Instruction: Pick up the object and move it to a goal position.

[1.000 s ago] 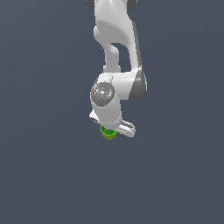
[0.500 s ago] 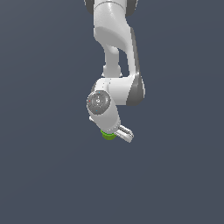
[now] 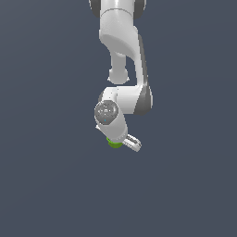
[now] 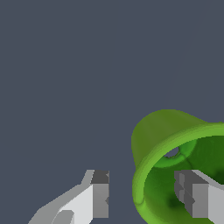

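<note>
The lime-green cup (image 4: 166, 131) fills the near part of the wrist view, tilted, with its open mouth toward the camera. My gripper (image 4: 142, 186) straddles the cup's wall. One finger (image 4: 194, 197) is inside the mouth. The other finger (image 4: 98, 192) is outside, with a visible gap to the rim. The jaws stand apart. In the exterior view only a sliver of the cup (image 3: 114, 143) shows under the hand, right at the gripper (image 3: 122, 142). The rest of the cup is hidden by the hand.
The white arm (image 3: 122, 51) comes down from the top of the exterior view. The plain dark grey ground (image 3: 46, 185) lies all around, with no other objects in view.
The wrist has turned and dropped slightly toward the exterior view's left. The fingers now point more toward the exterior view's right. The green cup has stayed at the fingers.
</note>
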`<state>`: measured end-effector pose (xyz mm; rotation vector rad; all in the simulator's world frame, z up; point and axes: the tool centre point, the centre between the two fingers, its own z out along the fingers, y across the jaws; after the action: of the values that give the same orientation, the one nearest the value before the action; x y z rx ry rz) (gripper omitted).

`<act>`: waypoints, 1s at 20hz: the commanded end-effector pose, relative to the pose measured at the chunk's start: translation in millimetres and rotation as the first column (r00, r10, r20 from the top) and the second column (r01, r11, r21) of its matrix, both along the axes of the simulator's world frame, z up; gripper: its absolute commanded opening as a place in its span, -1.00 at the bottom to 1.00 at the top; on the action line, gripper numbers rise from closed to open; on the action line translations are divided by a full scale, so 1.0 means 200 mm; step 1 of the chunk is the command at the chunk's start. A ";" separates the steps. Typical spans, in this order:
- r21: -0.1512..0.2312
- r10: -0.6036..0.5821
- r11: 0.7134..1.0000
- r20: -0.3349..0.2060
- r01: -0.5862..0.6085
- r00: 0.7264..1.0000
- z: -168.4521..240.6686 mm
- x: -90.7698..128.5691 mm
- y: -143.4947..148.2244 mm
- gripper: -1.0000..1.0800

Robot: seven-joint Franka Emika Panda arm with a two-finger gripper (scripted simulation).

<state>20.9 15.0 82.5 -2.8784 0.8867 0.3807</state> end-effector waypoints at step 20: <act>-0.001 -0.006 1.000 0.027 0.006 1.000 0.03 0.02 0.02 -1.00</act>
<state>21.5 18.1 81.0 -2.8756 0.8915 0.3604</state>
